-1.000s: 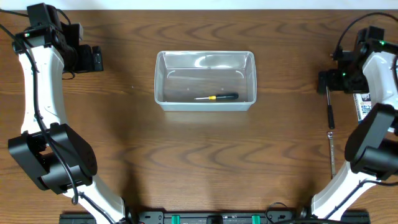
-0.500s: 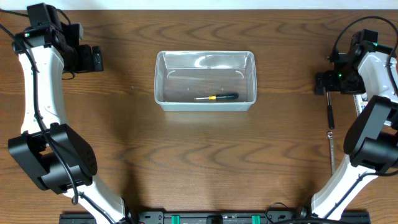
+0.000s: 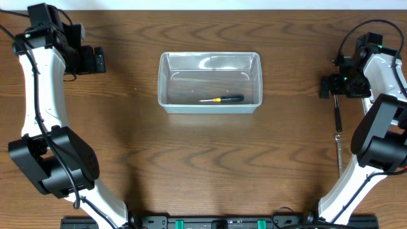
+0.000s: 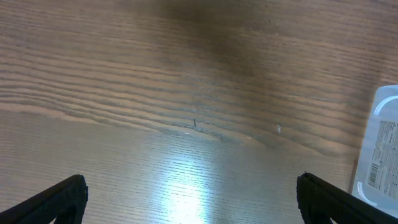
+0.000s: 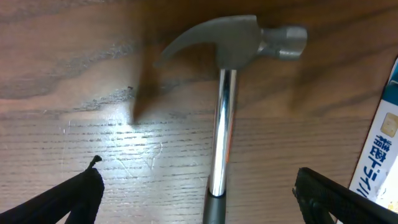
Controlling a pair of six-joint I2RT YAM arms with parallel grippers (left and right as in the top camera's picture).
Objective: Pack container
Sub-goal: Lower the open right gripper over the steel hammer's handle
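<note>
Wood surface (image 3: 203, 159). Right end effector (image 5: 199, 196) apart above hammer (image 5: 224, 124): centre on shaft, descend, clamp. Left end effector (image 4: 189, 199) apart too.

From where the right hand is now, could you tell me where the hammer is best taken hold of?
The hammer lies flat with its shaft between the fingers of the open right hand. I would grip that shaft just below the head, coming down from above, so the fingers close across it.

1. wooden table (image 4: 186, 74) fills the frame, brightly lit at lower centre.
2. left gripper (image 4: 193, 202) has its dark fingertips wide apart in the lower corners.
3. container (image 4: 380, 149) corner shows at the right edge.
</note>
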